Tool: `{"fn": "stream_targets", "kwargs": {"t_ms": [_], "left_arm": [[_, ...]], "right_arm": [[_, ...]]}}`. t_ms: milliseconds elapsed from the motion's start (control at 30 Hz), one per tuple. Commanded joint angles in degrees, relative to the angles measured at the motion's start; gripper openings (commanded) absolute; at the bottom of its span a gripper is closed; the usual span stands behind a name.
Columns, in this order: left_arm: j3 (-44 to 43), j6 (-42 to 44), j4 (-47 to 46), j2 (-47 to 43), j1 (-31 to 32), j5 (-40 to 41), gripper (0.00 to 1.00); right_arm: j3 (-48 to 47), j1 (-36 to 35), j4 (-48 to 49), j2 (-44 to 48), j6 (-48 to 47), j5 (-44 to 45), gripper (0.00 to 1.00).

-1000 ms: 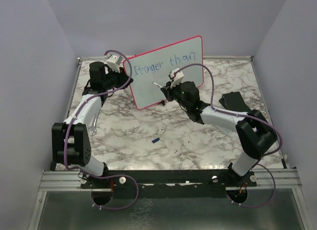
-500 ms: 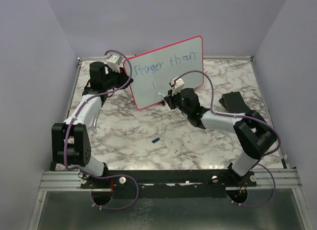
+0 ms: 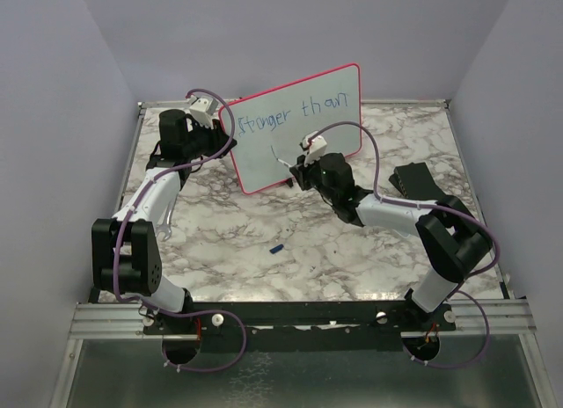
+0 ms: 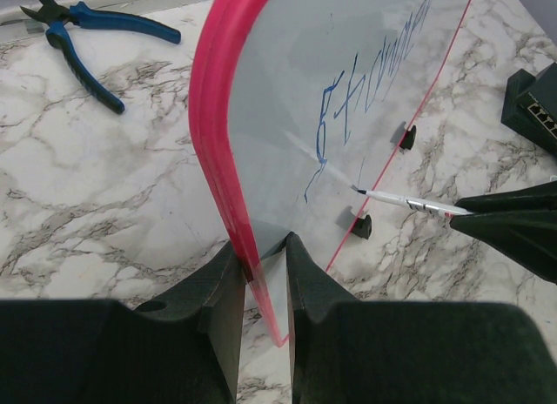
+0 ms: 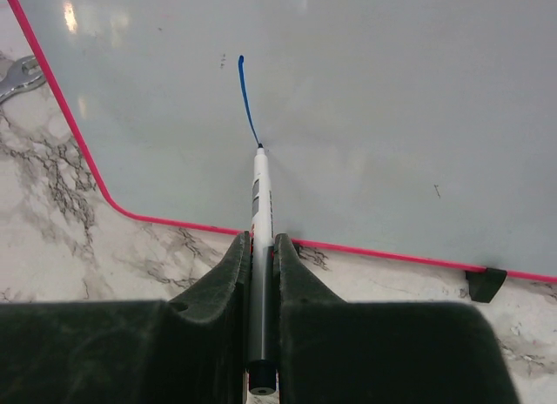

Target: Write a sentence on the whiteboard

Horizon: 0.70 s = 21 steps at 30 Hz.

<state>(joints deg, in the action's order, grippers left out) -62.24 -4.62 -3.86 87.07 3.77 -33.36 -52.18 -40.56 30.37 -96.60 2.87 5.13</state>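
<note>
Sentence [image 3: 295, 114] first: "Stronger than" runs in thin blue script along the top row of the whiteboard [image 3: 259, 171], which stands tilted on the marble table [image 3: 308, 241], at about 12 o'clock from the arm bases in the top view. Row two is just one short blue stroke [image 5: 246, 95] so far. The marker [image 5: 259, 191] has its tip right at the foot of that stroke, touching the glossy white face. Its slim white barrel runs straight back toward 6 o'clock in the right wrist view into the right claw [image 5: 258, 245], jaws pinched tight on it. So the writing surface lies dead ahead at 12 o'clock of that claw, with bare board stretching off toward 3 o'clock, and that's where I'd expect the next letters to go. At the board's 9 o'clock edge, the left claw [image 4: 261, 258] is nipped down on the smooth pink-red frame [image 4: 213, 117], bracing it, so the right arm is the writing one. Small black feet [image 4: 361, 225] prop the bottom edge. Blue-handled pliers [image 4: 91, 38] lie on the marble at 11 o'clock in the left wrist view.
</note>
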Motion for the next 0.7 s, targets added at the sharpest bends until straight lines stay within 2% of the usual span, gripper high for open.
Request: {"fn": "stream_targets", "kwargs": {"t_ms": [0, 667], "left_arm": [[0.8, 2.2, 2.4, -0.9, 0.6, 1.6, 0.05], [0.7, 2.2, 2.4, -1.0, 0.7, 1.7, 0.05]], "right_arm": [[-2.3, -0.5, 0.8, -0.2, -1.8, 1.0, 0.01], [1.9, -0.6, 0.2, 0.1, -0.5, 4.3, 0.01]]}}
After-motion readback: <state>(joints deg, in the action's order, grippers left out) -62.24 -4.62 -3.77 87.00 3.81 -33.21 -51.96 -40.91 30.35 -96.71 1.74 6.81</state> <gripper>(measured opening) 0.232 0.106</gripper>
